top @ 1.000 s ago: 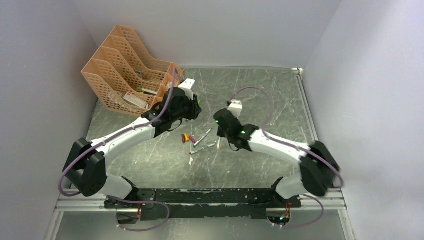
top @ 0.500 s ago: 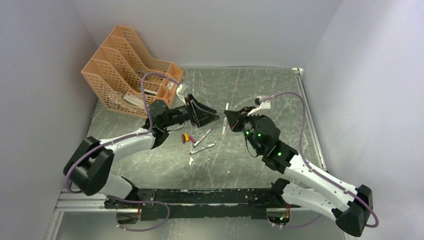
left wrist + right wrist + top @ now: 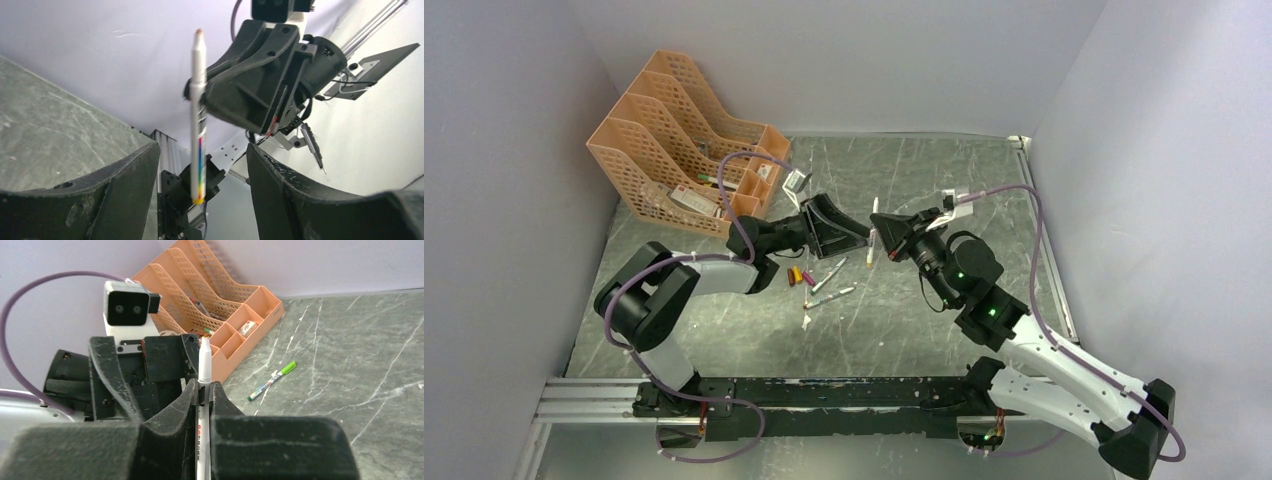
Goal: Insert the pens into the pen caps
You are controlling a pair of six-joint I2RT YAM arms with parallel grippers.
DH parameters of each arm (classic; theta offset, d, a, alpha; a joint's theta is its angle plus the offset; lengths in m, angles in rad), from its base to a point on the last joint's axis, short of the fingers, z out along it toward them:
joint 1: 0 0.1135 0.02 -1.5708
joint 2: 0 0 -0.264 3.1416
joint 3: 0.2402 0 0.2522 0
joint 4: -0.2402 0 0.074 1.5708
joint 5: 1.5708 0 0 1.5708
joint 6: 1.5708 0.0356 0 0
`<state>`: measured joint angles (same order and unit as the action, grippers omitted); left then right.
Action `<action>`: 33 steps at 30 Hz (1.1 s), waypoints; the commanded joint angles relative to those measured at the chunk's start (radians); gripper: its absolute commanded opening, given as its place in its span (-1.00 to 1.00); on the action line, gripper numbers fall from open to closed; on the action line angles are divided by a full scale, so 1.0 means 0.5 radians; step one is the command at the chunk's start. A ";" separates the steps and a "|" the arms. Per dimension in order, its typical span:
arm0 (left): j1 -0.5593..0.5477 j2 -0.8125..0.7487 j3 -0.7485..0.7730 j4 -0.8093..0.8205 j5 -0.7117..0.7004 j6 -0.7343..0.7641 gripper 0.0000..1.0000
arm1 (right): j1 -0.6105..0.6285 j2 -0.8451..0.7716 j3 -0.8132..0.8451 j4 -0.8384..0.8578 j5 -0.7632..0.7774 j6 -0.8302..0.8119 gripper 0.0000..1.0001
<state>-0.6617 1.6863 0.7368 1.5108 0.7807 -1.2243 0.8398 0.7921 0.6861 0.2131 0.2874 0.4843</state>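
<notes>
Soft, even light falls from above. The pale walls point(image 3: 504, 150) look bright. The grey table point(image 3: 944, 170) has a faint shine but no hard glare, and the shadows on it are weak and fuzzy. From the top, small things look tiny and a bit blurry. In the left wrist view the left fingers point(image 3: 125, 190) are dark and smudgy, and the pen point(image 3: 198, 115) is a bit blurred. In the right wrist view the right fingers point(image 3: 280, 450) are a big blur, and the orange tray point(image 3: 200, 285) behind is clear.
</notes>
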 commanded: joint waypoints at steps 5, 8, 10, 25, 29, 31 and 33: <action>-0.101 0.048 0.217 0.382 0.080 -0.038 0.44 | 0.004 0.085 0.079 0.153 -0.071 -0.064 -1.00; -0.119 0.041 0.212 0.344 0.044 -0.004 0.09 | 0.003 0.104 0.094 0.169 -0.098 -0.070 -1.00; -0.126 0.041 0.203 0.354 0.032 -0.008 -0.32 | 0.004 0.096 0.089 0.175 -0.092 -0.065 -1.00; -0.129 -0.072 0.318 -0.434 0.287 0.529 -0.86 | 0.002 0.131 0.209 0.010 -0.087 -0.147 -0.09; -0.134 -0.186 0.382 -0.962 0.282 0.907 -0.86 | 0.003 0.177 0.258 -0.045 -0.091 -0.162 -0.18; -0.134 -0.236 0.401 -1.126 0.255 1.000 -0.86 | 0.003 0.175 0.252 -0.048 -0.106 -0.147 -0.59; -0.133 -0.270 0.407 -1.202 0.219 1.058 -0.86 | 0.005 0.177 0.260 -0.070 -0.124 -0.137 -0.93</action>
<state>-0.7223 1.6039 0.9031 1.1000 0.8906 -0.8562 0.8402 0.8829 0.7910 0.2039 0.2417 0.4168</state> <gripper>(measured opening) 0.121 0.185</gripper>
